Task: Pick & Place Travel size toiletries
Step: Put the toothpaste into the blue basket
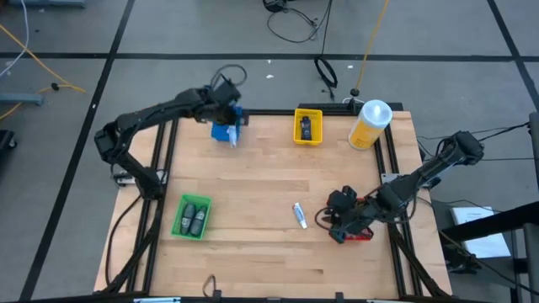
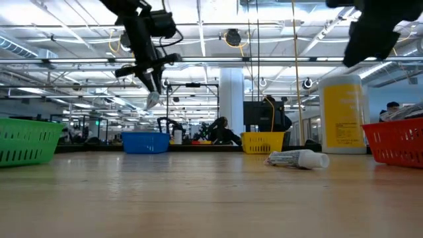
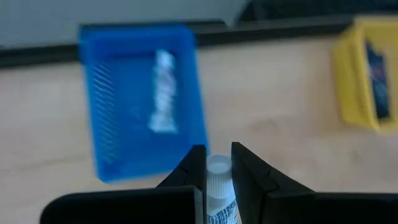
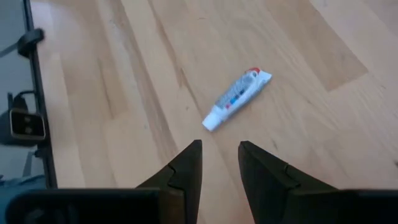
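Note:
My left gripper hangs above the blue tray at the table's far side and is shut on a white tube. Another white tube with blue marks lies inside that tray. A third white tube lies flat on the bare wood, near the middle right. My right gripper is open and hovers to the right of it, over the red tray. Dark bottles lie in the green tray. A dark item lies in the yellow tray. My left gripper pinches the white tube between its two fingers, just behind the white cap. The fingers come from above, pointing down. The tube is lifted clear, and its body end sticks out below the fingertips above the blue tray.
A big yellow bottle with a white cap stands at the far right corner, beside the yellow tray. The green tray sits near the left edge. Bare wood lies across the table's middle and near side. Black rails frame the table.

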`<state>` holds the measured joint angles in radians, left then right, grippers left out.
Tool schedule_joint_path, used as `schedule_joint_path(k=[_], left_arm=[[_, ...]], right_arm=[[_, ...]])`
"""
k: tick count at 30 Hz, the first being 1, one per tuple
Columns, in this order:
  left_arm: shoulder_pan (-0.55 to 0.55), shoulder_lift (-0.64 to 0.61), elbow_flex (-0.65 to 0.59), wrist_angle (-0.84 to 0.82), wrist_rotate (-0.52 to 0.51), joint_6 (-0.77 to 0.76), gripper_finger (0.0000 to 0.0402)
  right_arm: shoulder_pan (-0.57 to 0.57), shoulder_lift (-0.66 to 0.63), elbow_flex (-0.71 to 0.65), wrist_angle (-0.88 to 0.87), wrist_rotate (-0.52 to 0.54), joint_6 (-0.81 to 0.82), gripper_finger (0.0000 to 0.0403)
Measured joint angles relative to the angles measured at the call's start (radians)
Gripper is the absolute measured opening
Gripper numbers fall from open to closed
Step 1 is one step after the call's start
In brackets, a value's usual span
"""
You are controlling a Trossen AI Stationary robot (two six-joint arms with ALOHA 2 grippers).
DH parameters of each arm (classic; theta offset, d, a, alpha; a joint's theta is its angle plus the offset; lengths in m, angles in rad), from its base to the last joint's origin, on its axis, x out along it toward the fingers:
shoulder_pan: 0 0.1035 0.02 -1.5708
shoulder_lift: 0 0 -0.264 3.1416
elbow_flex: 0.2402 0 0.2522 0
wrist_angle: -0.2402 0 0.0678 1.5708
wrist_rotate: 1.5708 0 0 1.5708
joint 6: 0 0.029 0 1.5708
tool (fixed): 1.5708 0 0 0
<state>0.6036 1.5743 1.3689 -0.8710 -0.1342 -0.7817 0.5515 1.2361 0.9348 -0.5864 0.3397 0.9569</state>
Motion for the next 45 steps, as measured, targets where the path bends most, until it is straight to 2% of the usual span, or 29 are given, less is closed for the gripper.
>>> schedule_joint_path(k=[6, 12, 17, 23, 33, 36, 45], left_arm=[[0.127, 0.010, -0.001, 0.016, -0.063, 0.082, 0.0037], [0.205, 0.009, -0.039, 0.125, -0.100, 0.151, 0.0037], [0.229, 0.010, -0.082, 0.196, -0.101, 0.181, 0.0037], [0.236, 0.010, -0.135, 0.273, -0.121, 0.204, 0.0037], [0.245, 0.010, -0.162, 0.326, -0.075, 0.279, 0.0039], [0.245, 0.010, -0.162, 0.327, -0.064, 0.312, 0.0058], [0.244, 0.010, -0.162, 0.326, -0.029, 0.305, 0.0162]], right_arm=[[-0.067, 0.042, 0.000, 0.089, 0.000, -0.032, 0.0095], [-0.143, 0.078, 0.000, 0.199, 0.000, -0.060, 0.0095], [-0.186, 0.103, 0.000, 0.279, -0.002, -0.087, 0.0095], [-0.222, 0.105, 0.000, 0.284, -0.001, -0.088, 0.0095], [-0.225, 0.105, 0.000, 0.284, -0.001, -0.106, 0.0095], [-0.225, 0.105, 0.000, 0.283, -0.004, -0.106, 0.0095], [-0.225, 0.105, 0.000, 0.282, -0.021, -0.136, 0.0095]])
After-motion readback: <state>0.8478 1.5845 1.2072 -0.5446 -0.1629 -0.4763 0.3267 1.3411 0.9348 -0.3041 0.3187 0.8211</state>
